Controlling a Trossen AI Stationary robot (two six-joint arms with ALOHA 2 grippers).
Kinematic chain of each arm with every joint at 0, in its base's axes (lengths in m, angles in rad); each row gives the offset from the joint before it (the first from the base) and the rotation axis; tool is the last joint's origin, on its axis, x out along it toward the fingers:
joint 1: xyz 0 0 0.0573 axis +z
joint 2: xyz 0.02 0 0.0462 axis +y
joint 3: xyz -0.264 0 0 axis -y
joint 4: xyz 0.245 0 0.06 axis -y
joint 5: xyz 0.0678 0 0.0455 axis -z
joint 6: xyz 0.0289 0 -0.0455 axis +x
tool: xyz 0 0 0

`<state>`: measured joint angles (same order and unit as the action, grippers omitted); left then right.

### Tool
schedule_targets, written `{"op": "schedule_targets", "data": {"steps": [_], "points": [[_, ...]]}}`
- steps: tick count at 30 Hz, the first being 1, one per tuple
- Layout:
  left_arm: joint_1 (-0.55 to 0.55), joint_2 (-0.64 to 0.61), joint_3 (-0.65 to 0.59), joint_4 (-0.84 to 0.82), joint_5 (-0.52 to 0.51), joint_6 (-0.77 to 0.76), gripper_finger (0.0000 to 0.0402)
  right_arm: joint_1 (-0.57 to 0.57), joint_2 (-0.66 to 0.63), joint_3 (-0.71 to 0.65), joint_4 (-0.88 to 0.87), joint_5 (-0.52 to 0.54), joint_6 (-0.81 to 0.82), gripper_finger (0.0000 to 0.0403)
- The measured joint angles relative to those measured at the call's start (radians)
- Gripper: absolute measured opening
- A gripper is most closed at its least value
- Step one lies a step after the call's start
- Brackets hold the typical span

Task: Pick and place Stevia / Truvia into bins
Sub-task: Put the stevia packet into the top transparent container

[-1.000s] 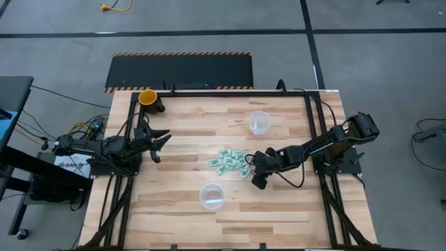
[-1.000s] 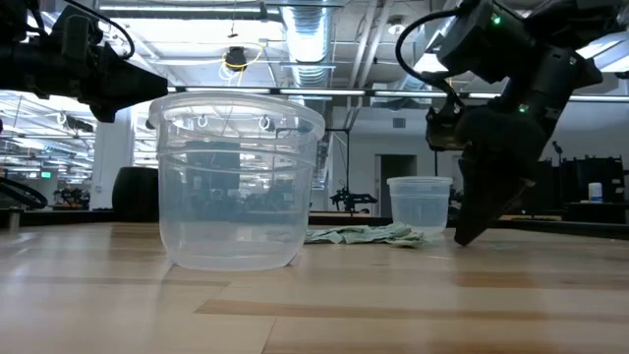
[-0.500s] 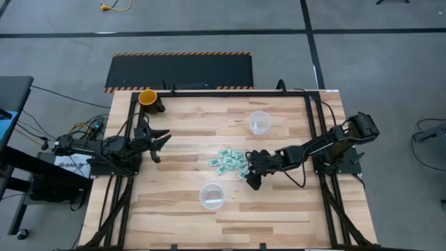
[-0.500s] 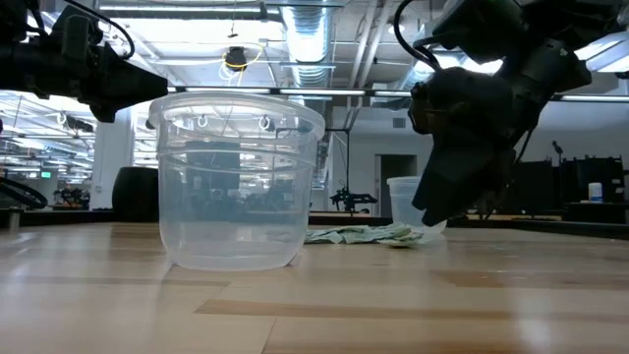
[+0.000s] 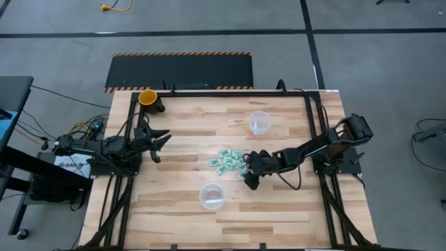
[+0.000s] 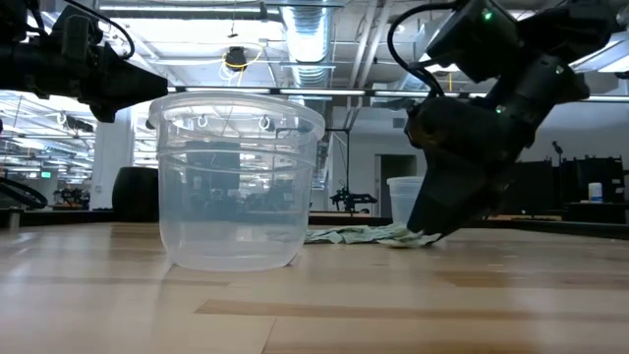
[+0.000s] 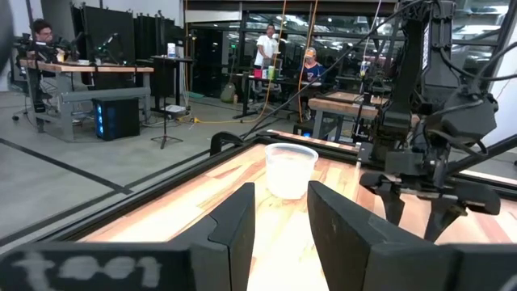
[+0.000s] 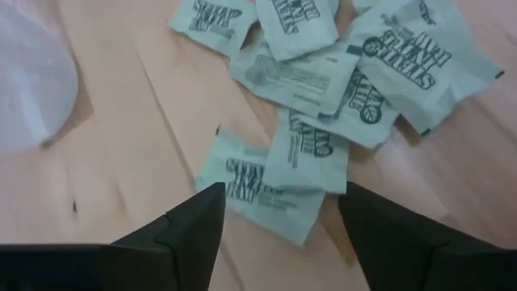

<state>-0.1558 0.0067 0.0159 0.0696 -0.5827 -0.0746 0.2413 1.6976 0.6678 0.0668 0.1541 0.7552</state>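
— Can you read the packets [image 8: 311, 97]?

— Barely; overlapped, blurred print, several cut off at the edge. They lie mid-table, between the two clear cups [image 5: 259, 122] [image 5: 211, 196].

— And the right gripper [image 8: 279, 222]?

— Spread wide just over the nearest packet, holding nothing; low down it hides part of the far cup.

— The left gripper [image 5: 159, 141]?

— Parked at nine o'clock, fingers apart, empty.

— Surroundings?

— Pale wooden table [image 5: 181, 209], grey floor; people at desks behind.

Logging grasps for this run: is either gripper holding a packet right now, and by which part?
Nothing held. The right gripper is open above the packets; the left gripper is open and empty.
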Motion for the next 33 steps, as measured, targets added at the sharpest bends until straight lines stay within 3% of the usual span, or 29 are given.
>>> {"op": "schedule_targets", "data": {"steps": [6,19,28,33], "points": [[0.000,0.000,0.000,0.000,0.000,0.000,0.0104,0.000,0.016,0.002,-0.007,0.003,0.009,0.0204],[0.000,0.000,0.000,0.000,0.000,0.000,0.0104,0.000,0.015,-0.001,-0.045,0.002,-0.003,0.0072],[0.000,0.000,0.000,0.000,0.000,0.000,0.0104,0.001,0.015,-0.002,-0.045,-0.016,-0.001,0.0051],[0.000,0.000,0.000,0.000,0.000,0.000,0.0104,0.002,0.015,-0.002,-0.051,-0.022,0.010,0.0008]]}}
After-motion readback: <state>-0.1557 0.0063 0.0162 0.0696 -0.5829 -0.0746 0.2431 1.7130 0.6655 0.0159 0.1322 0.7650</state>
